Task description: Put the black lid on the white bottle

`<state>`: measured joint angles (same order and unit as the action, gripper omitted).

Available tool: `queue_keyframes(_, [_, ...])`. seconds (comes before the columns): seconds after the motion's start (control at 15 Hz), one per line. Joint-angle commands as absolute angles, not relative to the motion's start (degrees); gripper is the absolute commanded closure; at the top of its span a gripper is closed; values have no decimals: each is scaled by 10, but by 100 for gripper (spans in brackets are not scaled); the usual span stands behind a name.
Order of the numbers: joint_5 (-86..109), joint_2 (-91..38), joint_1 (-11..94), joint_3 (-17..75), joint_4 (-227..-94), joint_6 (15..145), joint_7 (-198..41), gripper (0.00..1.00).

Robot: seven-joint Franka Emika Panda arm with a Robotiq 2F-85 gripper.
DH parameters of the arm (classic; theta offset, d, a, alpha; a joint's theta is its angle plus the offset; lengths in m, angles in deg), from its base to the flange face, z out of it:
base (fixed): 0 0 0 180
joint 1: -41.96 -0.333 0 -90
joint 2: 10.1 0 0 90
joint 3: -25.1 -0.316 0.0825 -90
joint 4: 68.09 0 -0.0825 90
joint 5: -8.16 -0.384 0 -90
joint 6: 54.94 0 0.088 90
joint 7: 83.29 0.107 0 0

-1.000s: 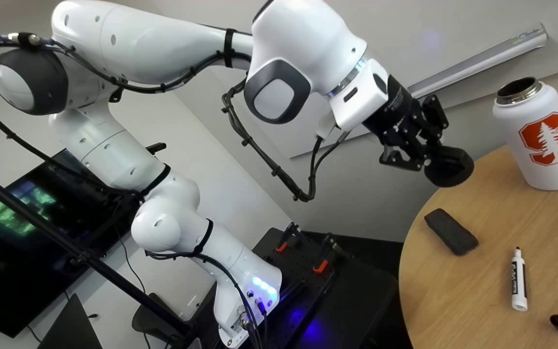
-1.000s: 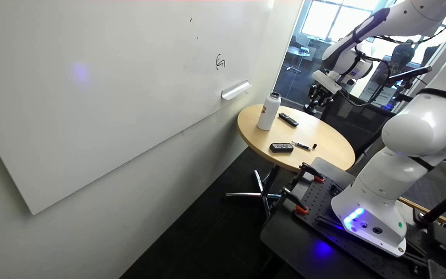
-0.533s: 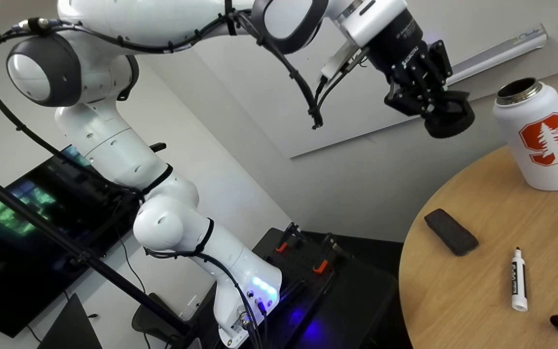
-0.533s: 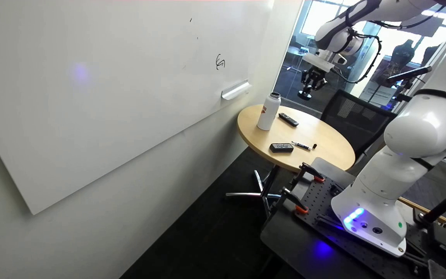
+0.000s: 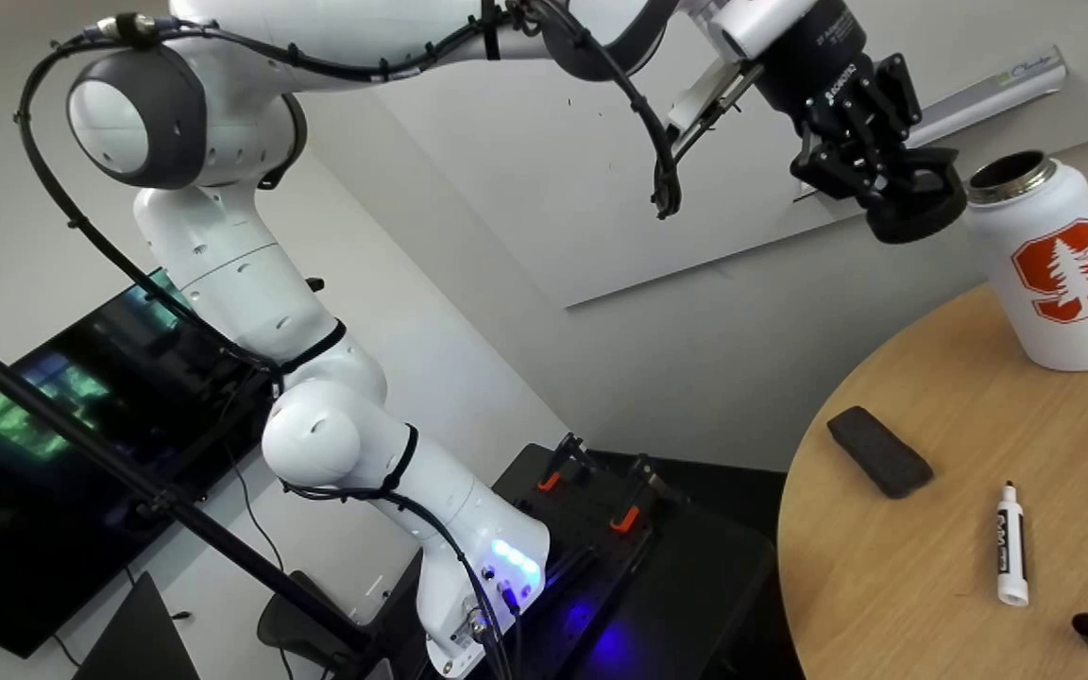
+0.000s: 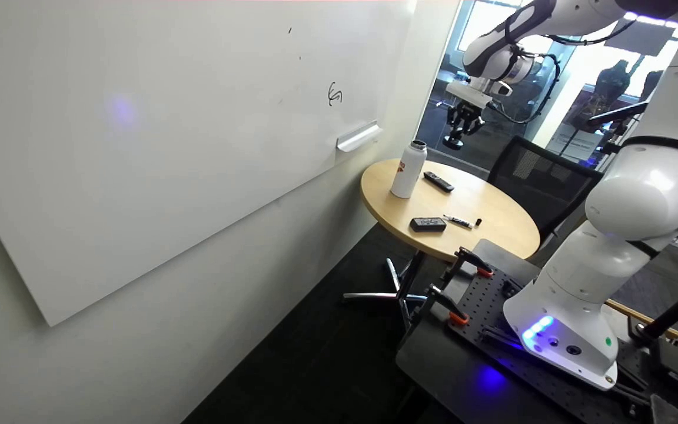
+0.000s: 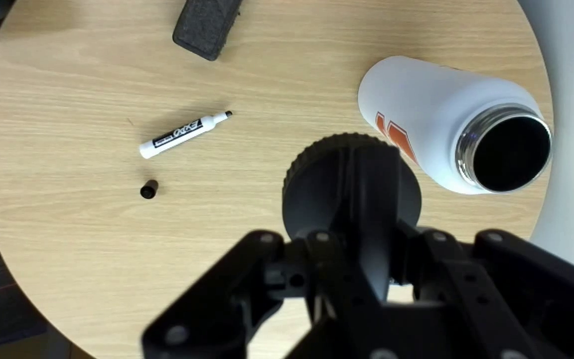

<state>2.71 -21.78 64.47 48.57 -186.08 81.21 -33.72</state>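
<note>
1. Since the earlier frame: hand has moved closer to the white bottle, carrying the black lid with it. Bottle hasn't budged.
2. Hand is gripping the lid, held in the air above the level of the bench. Black on black, so contact is hard to read; probably pinched on the lid's handle.
3. Bottle stands upright on the bench, mouth uncovered.
4. In an exterior view the lid looks almost against the bottle's neck; in an exterior view there's a plain gap between lid and bottle.
5. Wrist view looks into the bottle's dark mouth and catches the lid's ribbed edge. Red logo is only slivers there; it's full-face on the bottle in an exterior view.
6. Black remote shows in an exterior view, lying just beside the bottle.
7. Marker lies with its tip bare, small dark cap near its blunt end. Black eraser is cut off at the wrist view's edge, whole in both exterior views.
</note>
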Motion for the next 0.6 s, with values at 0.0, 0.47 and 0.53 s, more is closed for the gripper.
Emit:
queue_keyframes(0.0, [20, -234, 636, 487, -1838, 802, -325, 91])
queue_keyframes(0.47, [13, -322, 617, 474, -1726, 760, -284, 91])
queue_keyframes(0.53, [14, -337, 616, 473, -1707, 751, -277, 91])
